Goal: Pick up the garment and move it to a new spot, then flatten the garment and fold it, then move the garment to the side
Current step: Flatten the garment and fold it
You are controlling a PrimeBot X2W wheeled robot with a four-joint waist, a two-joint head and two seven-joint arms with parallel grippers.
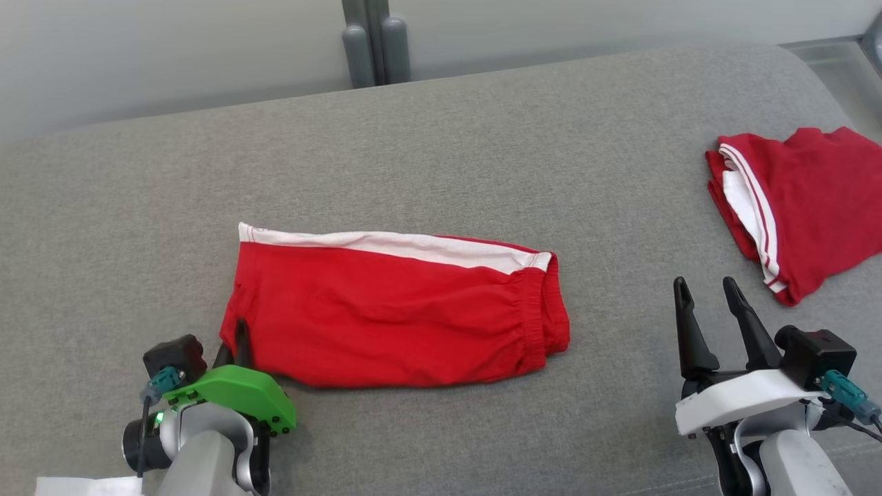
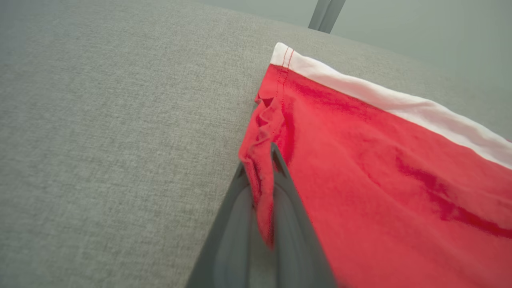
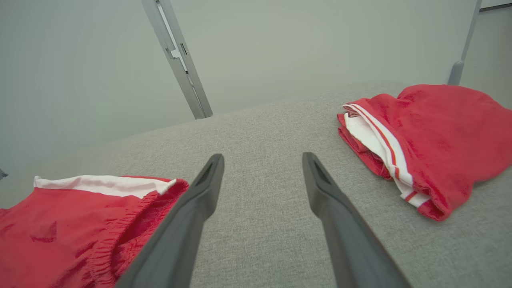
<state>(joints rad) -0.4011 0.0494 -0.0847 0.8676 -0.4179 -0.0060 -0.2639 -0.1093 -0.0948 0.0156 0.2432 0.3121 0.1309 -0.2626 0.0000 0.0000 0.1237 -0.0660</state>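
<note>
On cushion, near left, we are clamping left gripper onto hem of flattened red shorts; right gripper hovering, fingers apart. Folding seemingly half-done; moving aside remaining.

From the head we look forward and down over the grey bench, holding the left hand and right hand at the lower corners. Our left wrist camera sits low and very close at a hem corner of the garment, while the right wrist camera skims the bench toward the wall, sharing with the head view the garment's waistband end and the second red pile.
</note>
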